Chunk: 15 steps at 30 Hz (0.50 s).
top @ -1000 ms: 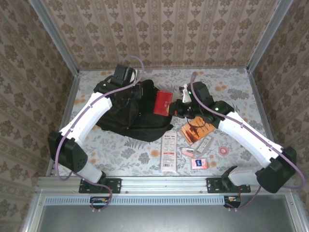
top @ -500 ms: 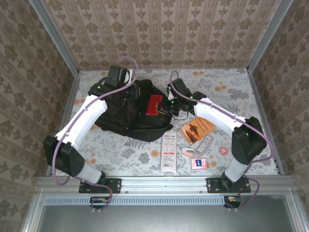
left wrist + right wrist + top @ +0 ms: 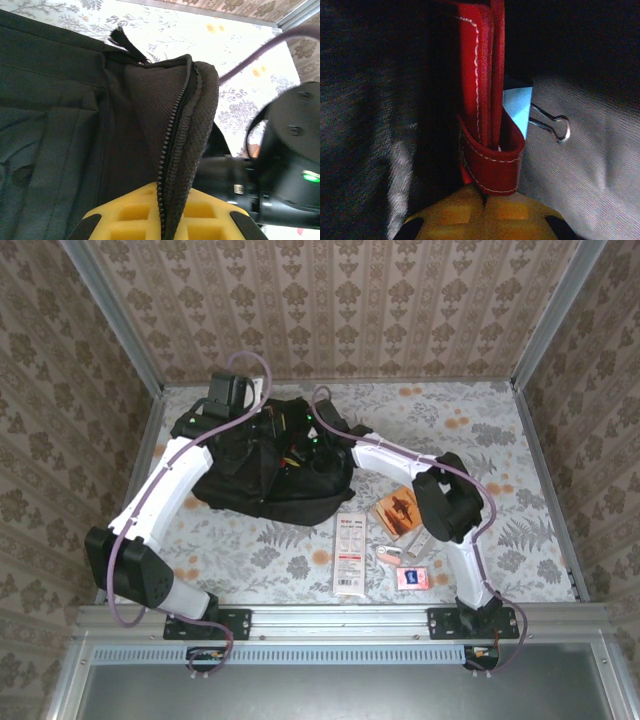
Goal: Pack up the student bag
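Right gripper (image 3: pixel 485 200), swung over since earlier, clenches a red case (image 3: pixel 480 100) inside the student bag (image 3: pixel 250 485), whose zipper edge (image 3: pixel 172 135) left gripper (image 3: pixel 165 220) pinches open.

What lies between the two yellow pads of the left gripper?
The zipper edge of the student bag lies pinched between the pads of the left gripper, which is shut on it. The left wrist view shows this.

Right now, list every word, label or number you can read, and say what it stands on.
No text is clear enough to quote.
Red print on the white box: too small to read.
Dark cover print on the orange booklet: blurred.
Marks on the pink card: too small.
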Motion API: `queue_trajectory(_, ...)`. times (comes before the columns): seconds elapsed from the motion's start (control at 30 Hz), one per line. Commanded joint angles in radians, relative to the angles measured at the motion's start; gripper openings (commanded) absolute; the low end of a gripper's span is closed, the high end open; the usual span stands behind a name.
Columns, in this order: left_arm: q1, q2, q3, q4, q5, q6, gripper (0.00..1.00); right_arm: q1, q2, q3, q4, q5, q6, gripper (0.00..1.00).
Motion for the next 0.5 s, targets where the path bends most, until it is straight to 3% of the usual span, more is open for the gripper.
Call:
queue_trajectory(0.0, 0.016, -0.038, 0.009, 0.079, 0.064, -0.024, 0.0, 0.019, 0.069, 0.13, 0.067, -0.048, 0.066, 0.0)
queue_trajectory(0.03, 0.018, -0.037, 0.009, 0.08, 0.068, -0.026, 0.0, 0.026, 0.093, 0.162, 0.049, -0.048, 0.066, 0.0)
queue_trajectory(0.23, 0.05, -0.039, -0.005, 0.085, 0.063, -0.053, 0.0, 0.069, 0.185, 0.321, -0.087, 0.014, 0.023, 0.54)
queue_trajectory(0.47, 0.08, -0.037, -0.013, 0.087, 0.049, -0.076, 0.0, 0.056, 0.106, 0.264, -0.132, 0.04, -0.062, 0.6)
